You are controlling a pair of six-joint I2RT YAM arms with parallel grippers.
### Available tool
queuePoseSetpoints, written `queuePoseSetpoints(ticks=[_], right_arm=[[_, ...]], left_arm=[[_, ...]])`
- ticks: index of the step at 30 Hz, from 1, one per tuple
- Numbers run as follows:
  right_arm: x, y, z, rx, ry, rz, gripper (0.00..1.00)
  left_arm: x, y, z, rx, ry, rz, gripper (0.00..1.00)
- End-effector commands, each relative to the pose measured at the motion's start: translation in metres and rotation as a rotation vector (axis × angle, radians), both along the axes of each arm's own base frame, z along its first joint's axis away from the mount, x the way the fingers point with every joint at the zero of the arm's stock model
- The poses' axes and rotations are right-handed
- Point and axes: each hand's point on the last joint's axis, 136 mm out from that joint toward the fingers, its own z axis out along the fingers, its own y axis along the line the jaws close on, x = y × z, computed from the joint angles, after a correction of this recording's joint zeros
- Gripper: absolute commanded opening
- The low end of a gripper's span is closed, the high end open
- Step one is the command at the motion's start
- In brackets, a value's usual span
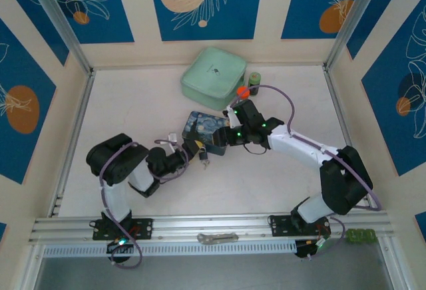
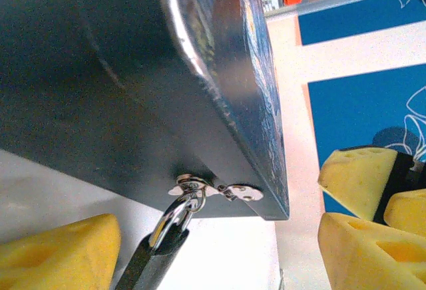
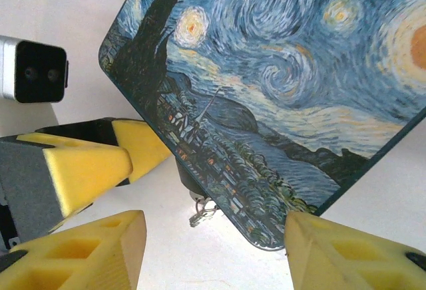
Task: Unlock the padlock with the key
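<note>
The painted blue tin (image 1: pixel 205 129) lies mid-table, its starry lid (image 3: pixel 286 70) wide in the right wrist view. The padlock (image 2: pixel 152 258) has a dark body, and its silvery shackle (image 2: pixel 174 211) hangs through the tin's hasp (image 2: pixel 229 190). My left gripper (image 2: pixel 213 260) is open; the padlock body lies close to its left finger (image 2: pixel 60 253) and far from the right one. The padlock (image 3: pixel 187 172) also peeks from under the tin's edge. A small key on a ring (image 3: pixel 202 213) dangles at its bottom end; I cannot tell if it is inserted. My right gripper (image 3: pixel 216 253) is open, straddling the tin's near corner.
A pale green lidded box (image 1: pixel 213 77) and a small green jar (image 1: pixel 254 78) stand behind the tin. A flat silver metal piece (image 1: pixel 216 238) lies on the front rail, with a green block (image 1: pixel 359 235) at its right end. The two grippers (image 1: pixel 193 151) (image 1: pixel 229 129) are close together.
</note>
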Motion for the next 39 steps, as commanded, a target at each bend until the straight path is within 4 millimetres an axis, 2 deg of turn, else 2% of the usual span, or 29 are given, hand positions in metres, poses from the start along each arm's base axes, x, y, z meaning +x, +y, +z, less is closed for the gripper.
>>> queuePoseSetpoints(ticks=[1, 8, 13, 15, 18, 25, 32, 39], right_arm=[[0.004, 0.002, 0.021, -0.01, -0.073, 0.007, 0.57], [-0.015, 0.018, 0.01, -0.114, -0.059, 0.05, 0.56], [-0.034, 0.038, -0.015, -0.194, -0.012, 0.056, 0.54], [-0.037, 0.043, -0.026, -0.204, 0.006, 0.031, 0.53], [-0.033, 0.039, -0.033, -0.203, 0.024, -0.035, 0.52], [-0.03, 0.028, -0.03, -0.127, 0.029, -0.076, 0.52], [-0.022, 0.001, -0.029, -0.072, 0.055, -0.146, 0.51], [-0.023, -0.013, -0.023, -0.058, 0.04, -0.175, 0.51]], left_arm=[[-0.007, 0.02, -0.042, 0.108, 0.126, 0.06, 0.78], [-0.002, 0.024, -0.04, 0.11, 0.117, 0.081, 0.75], [0.01, 0.037, -0.032, 0.107, 0.089, 0.126, 0.73], [0.013, 0.036, -0.031, 0.116, 0.089, 0.111, 0.68], [0.01, 0.026, -0.033, 0.145, 0.085, 0.041, 0.61], [-0.017, 0.012, -0.051, 0.322, 0.09, -0.201, 0.62], [-0.035, -0.002, -0.049, 0.477, 0.049, -0.392, 0.62], [-0.037, -0.021, -0.053, 0.446, 0.063, -0.417, 0.55]])
